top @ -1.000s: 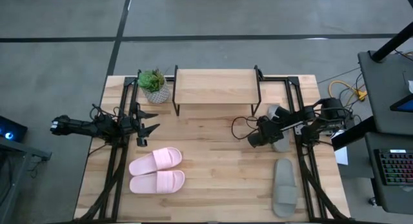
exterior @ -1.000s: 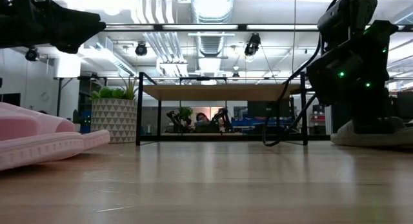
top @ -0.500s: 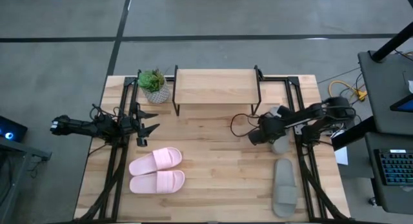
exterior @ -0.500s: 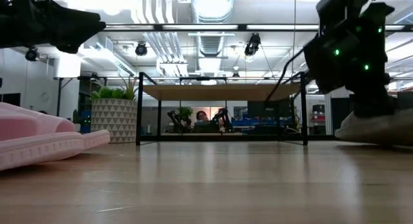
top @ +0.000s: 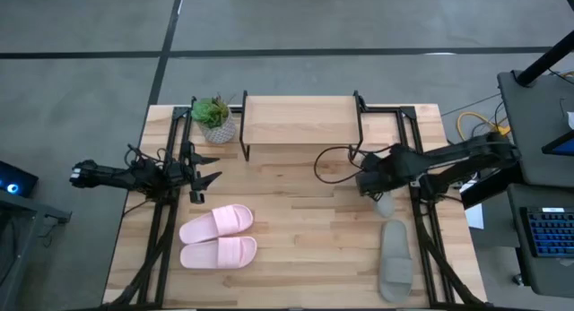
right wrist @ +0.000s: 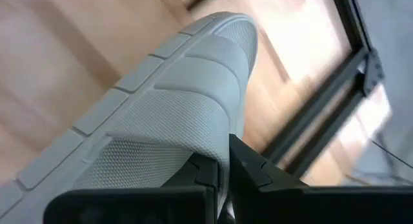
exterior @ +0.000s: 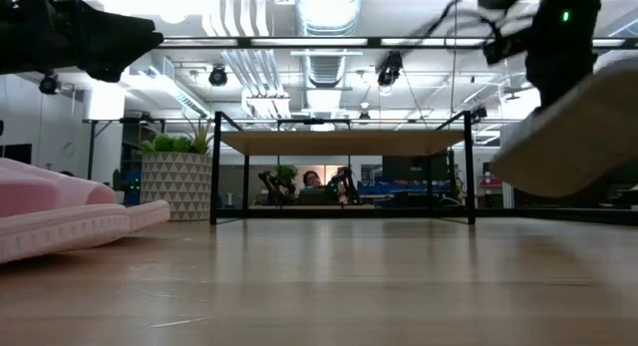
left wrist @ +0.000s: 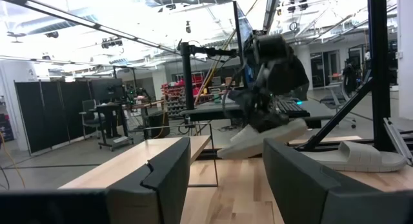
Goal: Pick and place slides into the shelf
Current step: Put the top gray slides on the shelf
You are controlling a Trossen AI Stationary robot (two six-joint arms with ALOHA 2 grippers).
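My right gripper point(top: 375, 184) is over the table's right side, in front of the shelf's right leg, shut on one grey-beige slide point(top: 384, 204). That slide is in the air and tilted in the low view point(exterior: 578, 127). The other grey-beige slide point(top: 395, 258) lies flat near the right near corner. The pale pink pair point(top: 218, 238) lies side by side on the left near part. The shelf point(top: 300, 121) stands at the far edge on its thin black legs. My left gripper point(top: 208, 178) waits open over the left side, above and beyond the pink pair. My right gripper pinches the grey-beige slide between its two fingers point(right wrist: 248, 167) on a ridged, textured part point(right wrist: 193, 130); whether that is strap or sole I cannot tell. The fingers come from above. The slide is lifted clear of the table, hanging tilted with one end point(exterior: 503, 167) lower.
A small potted plant point(top: 213, 119) stands left of the shelf. Black frame rails point(top: 161, 230) run along both table sides. Cables point(top: 336, 163) loop near my right arm. Bare wood point(top: 305, 221) lies between the pink pair and the grey slide.
My right gripper has risen, shut on the grey-beige slide, and shifted slightly toward the shelf. The slide, which lay on the table a second ago, has come up clear of the wood and now hangs tilted.
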